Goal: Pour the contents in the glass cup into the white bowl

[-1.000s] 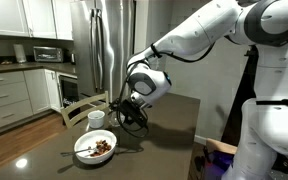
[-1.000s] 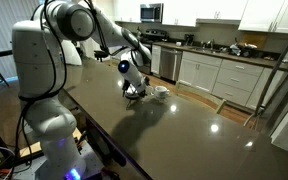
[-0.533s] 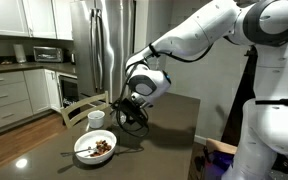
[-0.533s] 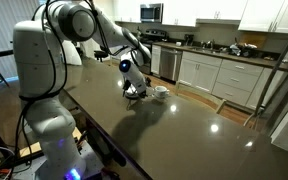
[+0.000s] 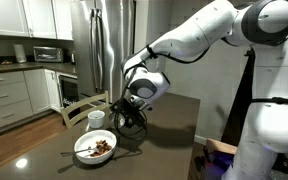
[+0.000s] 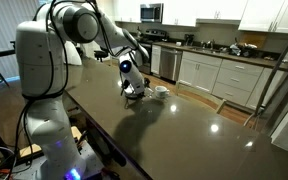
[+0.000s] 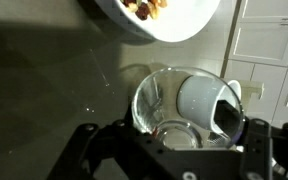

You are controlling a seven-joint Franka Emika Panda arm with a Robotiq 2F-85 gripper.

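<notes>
My gripper (image 5: pixel 131 118) is shut on the glass cup (image 7: pixel 164 100) and holds it above the dark table, just right of the white bowl (image 5: pixel 82 151). In the wrist view the cup is clear and looks empty, held between the dark fingers (image 7: pixel 227 118). The white bowl (image 7: pixel 179 25) lies at the top edge of that view. Brown and reddish bits (image 5: pixel 101 147) lie in the bowl and also show in the wrist view (image 7: pixel 144 8). A spoon handle (image 5: pixel 129 150) sticks out of the bowl to the left. My gripper (image 6: pixel 134 90) also shows in an exterior view; the cup can just be made out there.
A small white mug (image 5: pixel 96 118) stands behind the bowl and shows through the glass in the wrist view (image 7: pixel 204 98). The dark table (image 5: pixel 174 140) stretches to the right. A chair back (image 5: pixel 84 105) stands at the far table edge, with a fridge (image 5: pixel 104 45) behind it.
The wrist has dipped very slightly with the glass cup still held. Bowl, mug and spoon have not moved.
</notes>
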